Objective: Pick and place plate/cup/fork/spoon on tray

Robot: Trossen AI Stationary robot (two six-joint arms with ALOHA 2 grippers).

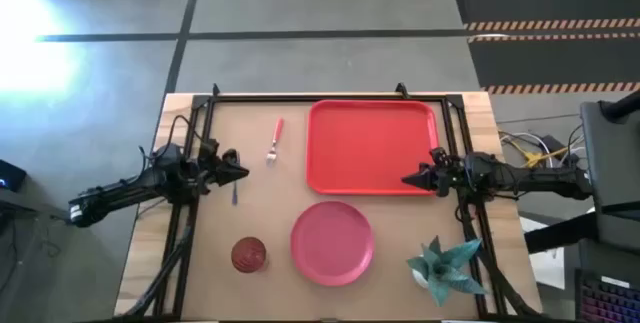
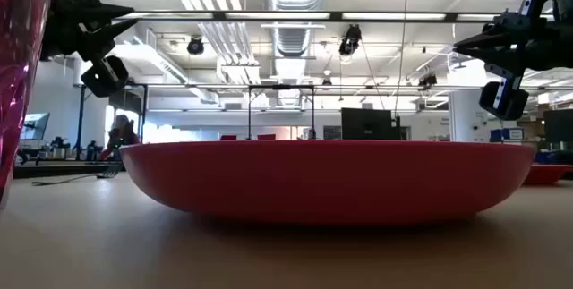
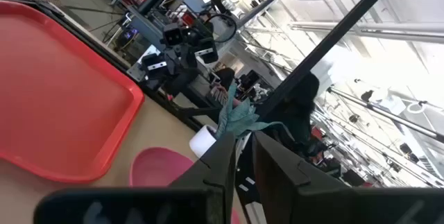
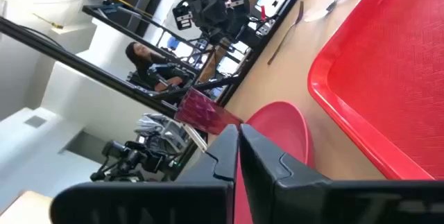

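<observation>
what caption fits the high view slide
Start: tray bare; plate, cup, fork, spoon on the table, both arms waiting at its sides.

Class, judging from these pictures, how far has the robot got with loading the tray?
Nothing looks done: the tray is bare. Nothing is in hand: the left gripper and right gripper hang shut and empty. Left to do: the plate, cup, fork and spoon all lie on the table.
</observation>
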